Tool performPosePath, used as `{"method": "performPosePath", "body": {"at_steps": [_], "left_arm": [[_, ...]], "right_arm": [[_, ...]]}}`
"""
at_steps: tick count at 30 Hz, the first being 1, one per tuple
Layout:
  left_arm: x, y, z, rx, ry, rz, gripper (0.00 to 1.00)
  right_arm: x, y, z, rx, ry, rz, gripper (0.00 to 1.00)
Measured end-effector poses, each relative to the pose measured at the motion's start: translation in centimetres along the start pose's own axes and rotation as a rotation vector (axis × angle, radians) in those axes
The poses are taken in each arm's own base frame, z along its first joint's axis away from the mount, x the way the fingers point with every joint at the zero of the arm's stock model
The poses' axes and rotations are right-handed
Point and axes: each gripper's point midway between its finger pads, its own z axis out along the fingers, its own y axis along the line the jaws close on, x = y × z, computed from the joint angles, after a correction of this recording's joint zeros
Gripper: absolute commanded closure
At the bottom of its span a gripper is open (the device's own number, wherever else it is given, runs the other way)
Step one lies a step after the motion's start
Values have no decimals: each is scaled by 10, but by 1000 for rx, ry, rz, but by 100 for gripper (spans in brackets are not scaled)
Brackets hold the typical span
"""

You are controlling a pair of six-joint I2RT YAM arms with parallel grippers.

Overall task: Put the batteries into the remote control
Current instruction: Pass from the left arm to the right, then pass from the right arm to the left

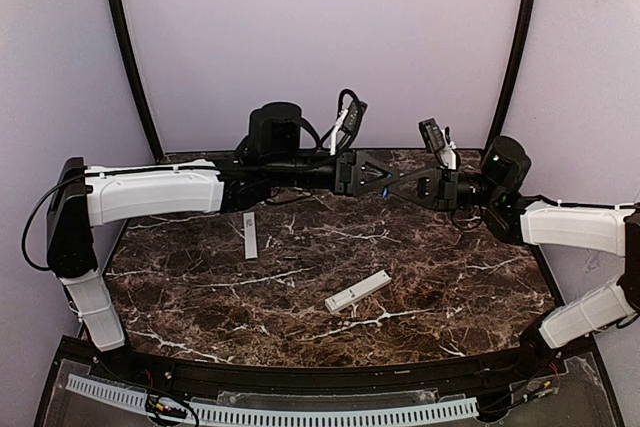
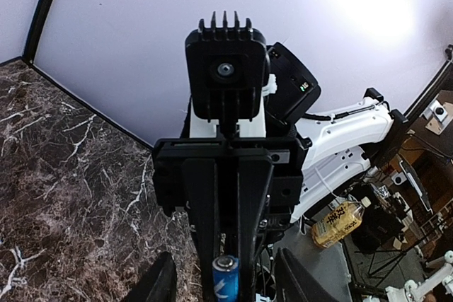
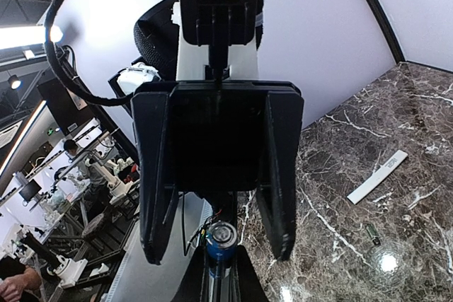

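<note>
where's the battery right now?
Blue battery is mid-air above the back-centre of the table, clamped in the right end effector, with the left end effector open around it.

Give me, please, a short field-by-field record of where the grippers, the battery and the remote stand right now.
left gripper: open, fingers spread well clear on either side of the battery
right gripper: shut on the battery, facing the left gripper tip to tip
battery: blue, held in mid-air over the back of the table
remote control: lying flat on the table, untouched
white strip: flat on the table, left of the remote control, apart from it
loading: not yet done
</note>
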Motion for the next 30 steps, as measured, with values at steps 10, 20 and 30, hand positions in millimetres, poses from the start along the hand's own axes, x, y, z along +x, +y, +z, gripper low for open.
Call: {"method": "performPosePath", "body": {"at_steps": [10, 20, 30], "left_arm": [[-4, 0, -21, -77, -4, 59, 59], [17, -2, -30, -52, 41, 52, 68], [29, -5, -17, 9, 62, 33, 69]], "right_arm": [[-7, 3, -4, 12, -21, -17, 100], [-22, 10, -9, 42, -80, -55, 100], [-26, 10, -10, 47, -107, -44, 100]]}}
